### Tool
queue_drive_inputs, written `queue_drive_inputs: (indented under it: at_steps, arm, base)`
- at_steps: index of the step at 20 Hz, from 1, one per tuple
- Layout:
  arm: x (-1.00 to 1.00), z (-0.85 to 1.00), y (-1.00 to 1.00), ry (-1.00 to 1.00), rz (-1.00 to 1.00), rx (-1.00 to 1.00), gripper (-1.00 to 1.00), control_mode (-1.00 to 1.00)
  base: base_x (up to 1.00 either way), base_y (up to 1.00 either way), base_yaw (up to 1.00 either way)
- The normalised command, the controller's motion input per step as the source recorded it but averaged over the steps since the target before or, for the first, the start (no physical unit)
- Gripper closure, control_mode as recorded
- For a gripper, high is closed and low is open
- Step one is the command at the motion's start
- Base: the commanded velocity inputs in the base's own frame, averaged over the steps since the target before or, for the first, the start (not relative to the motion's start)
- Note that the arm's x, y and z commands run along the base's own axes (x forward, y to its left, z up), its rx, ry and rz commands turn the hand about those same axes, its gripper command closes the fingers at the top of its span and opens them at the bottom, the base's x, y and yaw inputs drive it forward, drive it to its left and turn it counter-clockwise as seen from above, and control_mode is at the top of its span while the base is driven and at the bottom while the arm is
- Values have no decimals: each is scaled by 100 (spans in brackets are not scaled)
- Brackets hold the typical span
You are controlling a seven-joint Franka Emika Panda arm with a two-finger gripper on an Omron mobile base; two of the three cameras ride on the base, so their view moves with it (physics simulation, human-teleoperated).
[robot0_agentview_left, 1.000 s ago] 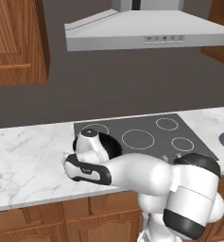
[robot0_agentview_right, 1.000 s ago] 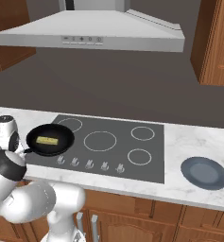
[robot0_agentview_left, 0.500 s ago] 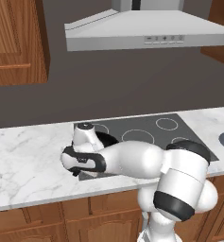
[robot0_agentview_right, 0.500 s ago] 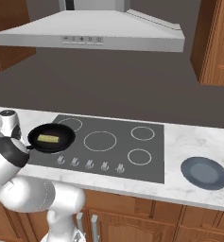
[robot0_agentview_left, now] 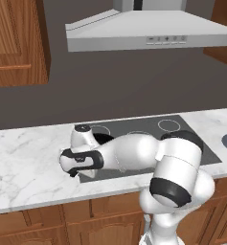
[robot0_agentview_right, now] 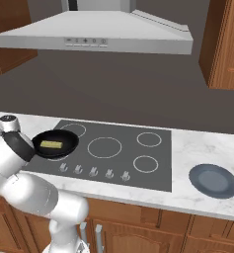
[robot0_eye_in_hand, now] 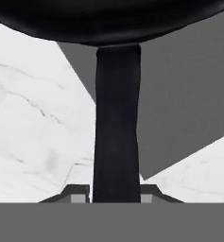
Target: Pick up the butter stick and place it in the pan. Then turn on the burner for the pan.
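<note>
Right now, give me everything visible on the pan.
The pan is round, shallow and black with a matte look, held just above the front-left burner of the dark cooktop. The butter stick, a small pale yellow block, lies flat inside it. In the hand view its long thin black handle runs straight down from the bowl toward the camera, over cooktop and marble counter, ending between the tool's tips.

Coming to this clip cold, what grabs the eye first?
The butter stick, pale yellow, already lies in the black pan held above the cooktop's front left burner. In the hand view the pan's handle runs up between the tool's tips, over marble counter.
</note>
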Motion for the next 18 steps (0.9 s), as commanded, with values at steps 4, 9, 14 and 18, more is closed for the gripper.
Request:
queue_drive_inputs:
  at_steps: [4,9,14,18]
  arm:
    - [16,-34,16,-1,1,-2,100,-100]
    - [5,-29,1,-1,1,-1,100,-100]
    - [0,-5,-8,-1,0,2,100,-100]
    - [1,-7,-10,-1,0,2,-100,-100]
  base:
    - [0,0,0]
    - [0,0,0]
    - [0,0,0]
    - [0,0,0]
